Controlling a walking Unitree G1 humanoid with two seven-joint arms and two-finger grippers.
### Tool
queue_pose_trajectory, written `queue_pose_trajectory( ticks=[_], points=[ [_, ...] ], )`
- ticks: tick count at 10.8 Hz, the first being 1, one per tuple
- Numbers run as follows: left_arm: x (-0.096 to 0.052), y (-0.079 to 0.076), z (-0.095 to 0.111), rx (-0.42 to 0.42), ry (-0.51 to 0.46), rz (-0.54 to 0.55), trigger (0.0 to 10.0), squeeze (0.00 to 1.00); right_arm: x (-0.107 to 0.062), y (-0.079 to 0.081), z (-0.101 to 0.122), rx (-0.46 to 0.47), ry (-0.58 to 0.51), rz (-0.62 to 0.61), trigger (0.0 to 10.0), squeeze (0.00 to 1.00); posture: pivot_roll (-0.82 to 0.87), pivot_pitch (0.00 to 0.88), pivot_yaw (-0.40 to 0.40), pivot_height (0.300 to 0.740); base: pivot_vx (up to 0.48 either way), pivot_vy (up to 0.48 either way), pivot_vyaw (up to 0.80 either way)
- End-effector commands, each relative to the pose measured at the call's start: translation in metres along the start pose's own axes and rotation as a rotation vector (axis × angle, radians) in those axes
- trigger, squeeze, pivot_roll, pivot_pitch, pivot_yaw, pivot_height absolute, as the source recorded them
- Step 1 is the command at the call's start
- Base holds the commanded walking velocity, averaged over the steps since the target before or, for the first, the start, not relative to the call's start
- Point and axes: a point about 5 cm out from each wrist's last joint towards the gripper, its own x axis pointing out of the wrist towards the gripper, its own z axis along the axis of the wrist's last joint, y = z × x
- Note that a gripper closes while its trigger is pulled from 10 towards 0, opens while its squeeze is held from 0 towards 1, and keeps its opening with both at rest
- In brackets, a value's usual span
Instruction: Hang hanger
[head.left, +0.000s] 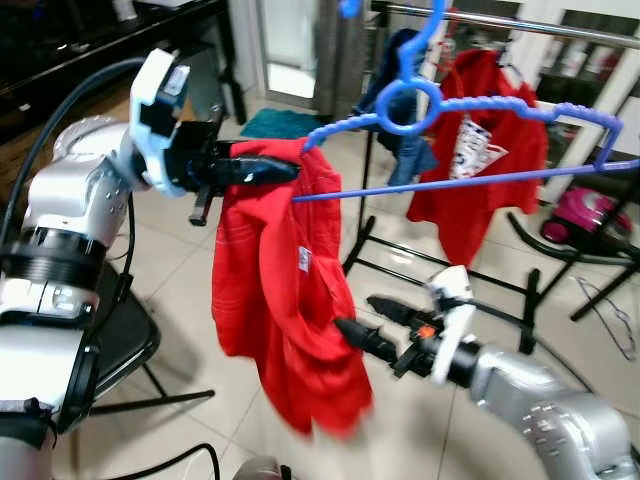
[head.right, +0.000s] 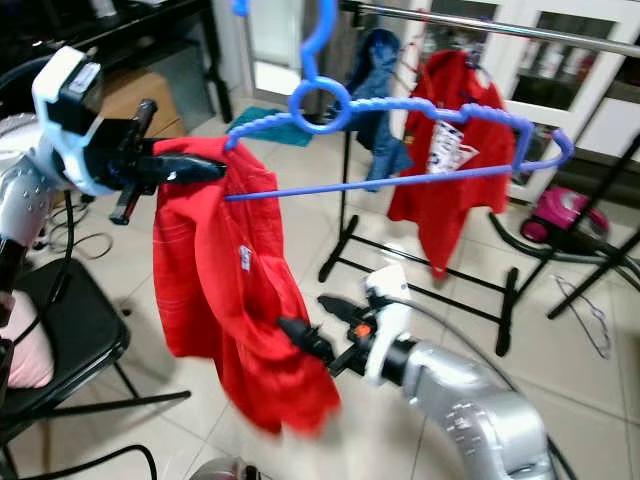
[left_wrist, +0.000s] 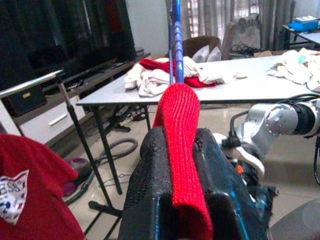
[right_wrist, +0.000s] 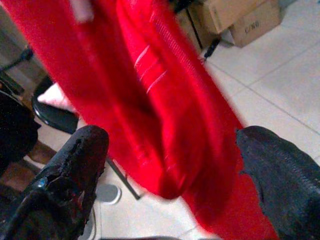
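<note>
Your left gripper (head.left: 262, 170) is clamped on the left shoulder of the hanger (head.left: 470, 110), pinching it through the red garment (head.left: 285, 300) draped over that end; in the left wrist view the red knit sits squeezed between the two black fingers (left_wrist: 150, 185) with the blue wire running straight out past them.

So the hanger's long axis runs from that grip out to the right and a bit away from you, and the hook (head.left: 420, 40) sticks up from the middle, well right of the fingers. That's the bit that matters: the rail (head.left: 520, 28) is up, far and to the right of the hook, so I reckon you've got to carry the whole thing that way and lift, not just push forward. The left arm is the one doing the carrying.

Your right gripper (head.left: 365, 325) is low and spread wide, fingers either side of the garment's hanging hem, not closed on anything. It's well below the hanger.

Another red shirt (head.left: 480, 150) already hangs on the rail beyond the far right end, so watch the hanger tip near it.
</note>
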Motion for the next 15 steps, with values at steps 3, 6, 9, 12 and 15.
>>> queue_pose_trajectory(
  ticks=[3, 6, 9, 12, 15],
  points=[
    [0.004, 0.003, 0.023, 0.089, -0.063, 0.033, 0.0, 0.0, 0.021, -0.011, -0.022, -0.002, 0.107, -0.175, 10.0, 0.0, -0.02, 0.0, 0.065, 0.74, 0.0, 0.0, 0.0],
    [-0.005, -0.004, 0.024, 0.078, -0.041, 0.061, 0.0, 0.0, 0.035, -0.03, -0.015, 0.142, -0.025, -0.279, 0.0, 0.0, 0.01, 0.0, 0.048, 0.74, 0.0, 0.0, 0.0],
    [-0.012, -0.007, 0.023, 0.077, -0.012, 0.095, 0.0, 0.0, 0.023, -0.03, -0.005, 0.037, -0.018, -0.157, 10.0, 0.0, 0.04, 0.0, 0.029, 0.74, 0.0, 0.0, 0.0],
    [-0.011, -0.01, 0.021, 0.069, -0.017, 0.106, 0.0, 0.0, -0.019, -0.045, 0.001, 0.003, 0.046, -0.04, 10.0, 1.0, 0.04, 0.0, 0.021, 0.74, 0.0, 0.0, 0.0],
    [-0.002, -0.011, 0.02, 0.07, -0.04, 0.094, 0.0, 0.0, -0.019, -0.046, 0.003, 0.083, 0.011, -0.034, 10.0, 1.0, 0.05, 0.0, 0.016, 0.74, 0.0, 0.0, 0.0]
  ],
)
